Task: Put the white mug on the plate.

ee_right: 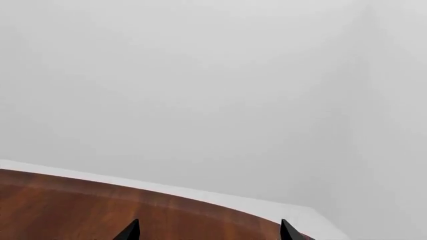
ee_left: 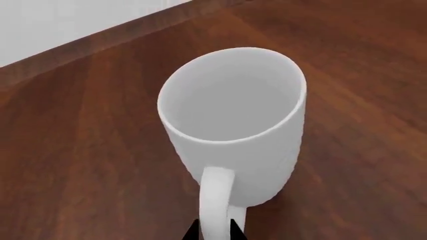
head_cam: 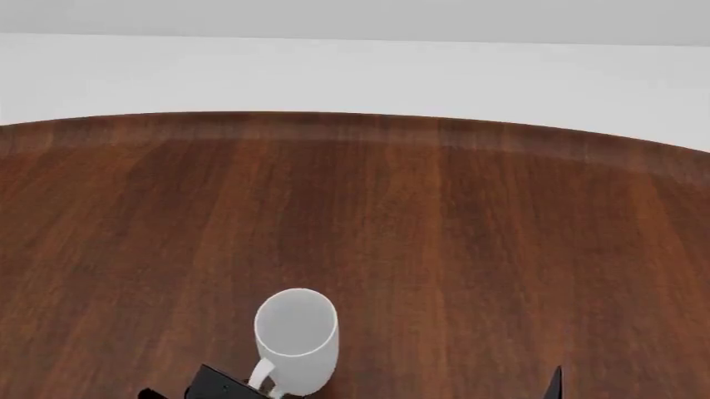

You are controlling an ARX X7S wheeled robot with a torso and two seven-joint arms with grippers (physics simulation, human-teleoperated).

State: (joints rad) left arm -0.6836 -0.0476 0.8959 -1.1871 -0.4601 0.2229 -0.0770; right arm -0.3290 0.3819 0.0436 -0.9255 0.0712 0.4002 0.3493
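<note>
In the head view we see the white mug [head_cam: 296,339] standing upright on the dark wooden bench [head_cam: 444,233], low in the frame and a little left of centre, its open mouth facing up and its loop handle turned toward the bottom edge. Our left claw [head_cam: 239,388] sits at the bottom edge just beside that handle, showing only as a dark shape. In the left wrist view the white mug [ee_left: 233,125] fills the middle of the frame, empty inside, and its handle runs down to the bottom edge between two black fingertips [ee_left: 192,232] of the left claw [ee_left: 213,232]; they stand one on each side of the handle, close against it, though we cannot tell whether they press on it. Our right claw [head_cam: 558,384] shows only as a dark sliver at the lower right of the head view. In the right wrist view its two fingertips [ee_right: 130,231] stand well apart at the bottom edge with nothing between them, over the bench [ee_right: 80,210] edge and a pale wall.
</note>
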